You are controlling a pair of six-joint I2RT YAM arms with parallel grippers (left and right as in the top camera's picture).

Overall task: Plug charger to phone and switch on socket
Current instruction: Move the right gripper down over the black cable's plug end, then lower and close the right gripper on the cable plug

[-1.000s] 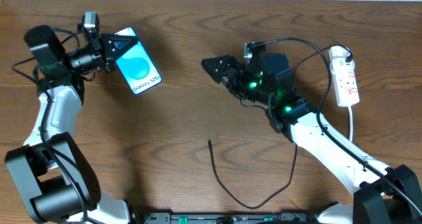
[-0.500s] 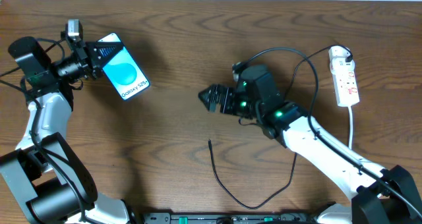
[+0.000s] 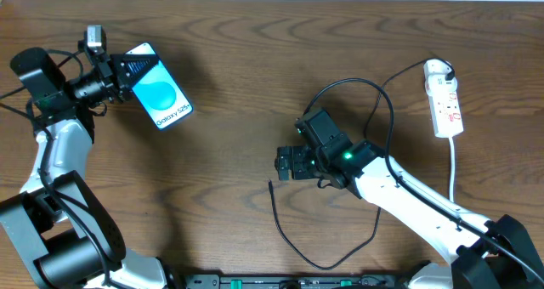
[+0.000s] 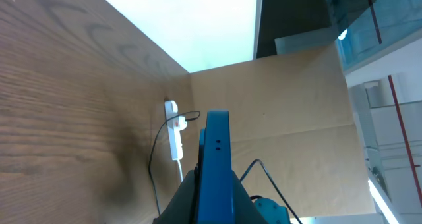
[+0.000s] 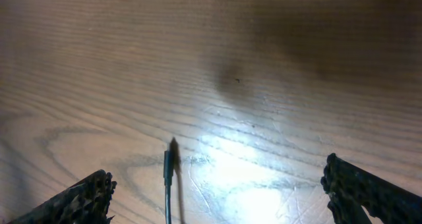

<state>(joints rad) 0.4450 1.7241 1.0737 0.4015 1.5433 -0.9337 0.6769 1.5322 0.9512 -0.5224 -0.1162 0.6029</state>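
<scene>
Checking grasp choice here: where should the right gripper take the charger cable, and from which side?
Just behind the plug tip of the charger, straight down from above. That end lies flat and straight on the table, clear of the loop, between the open fingers of the right gripper. Closing across the thin cable there should keep the tip stiff for aiming.

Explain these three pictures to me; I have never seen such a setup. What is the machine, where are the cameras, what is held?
Two robot arms work at a wooden table. One picture looks down from above; the other two come from a camera on each wrist. The left gripper is shut on the phone, seen edge-on in its wrist view. The right gripper is open and empty, above the tip of the charger. The socket lies at the table's far right.
</scene>
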